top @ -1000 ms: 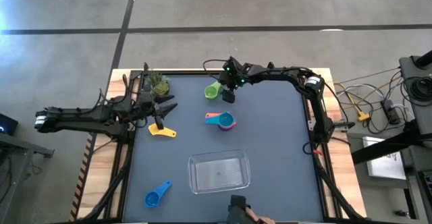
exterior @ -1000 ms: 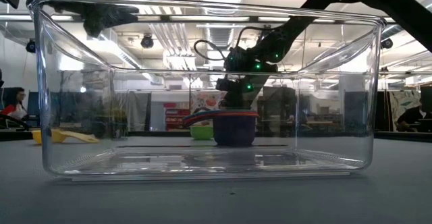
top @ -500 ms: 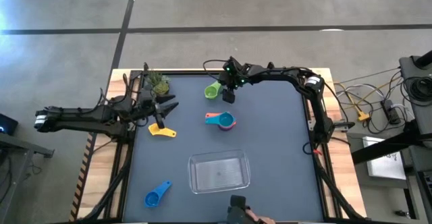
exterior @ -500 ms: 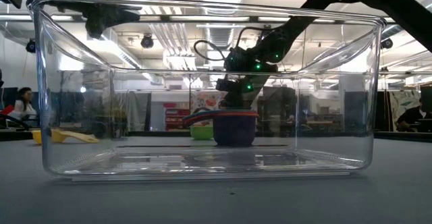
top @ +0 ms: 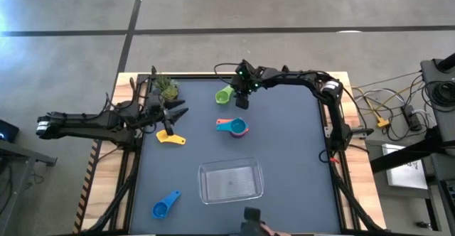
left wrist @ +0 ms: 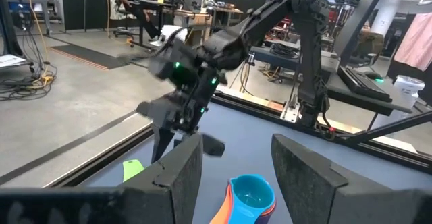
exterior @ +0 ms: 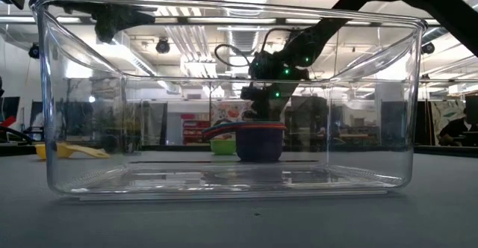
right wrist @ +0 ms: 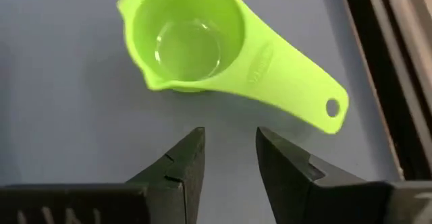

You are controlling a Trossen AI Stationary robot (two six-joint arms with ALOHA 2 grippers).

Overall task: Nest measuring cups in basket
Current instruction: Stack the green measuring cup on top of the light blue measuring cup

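Black jointed arms [top: 298, 76], green lights, looping cables.

Cups: green [top: 224, 95], yellow [top: 170, 138], blue [top: 165, 205], one nested stack [top: 233, 126]; one basket [top: 205, 173].

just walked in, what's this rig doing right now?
It is collecting measuring cups for the clear basket, which holds nothing yet. The right gripper hovers by the green cup at the table's far side, fingers a little apart, gripping nothing. A nested stack topped by the teal cup sits mid-table. The left gripper waits above the yellow cup. The blue cup lies near the front left.
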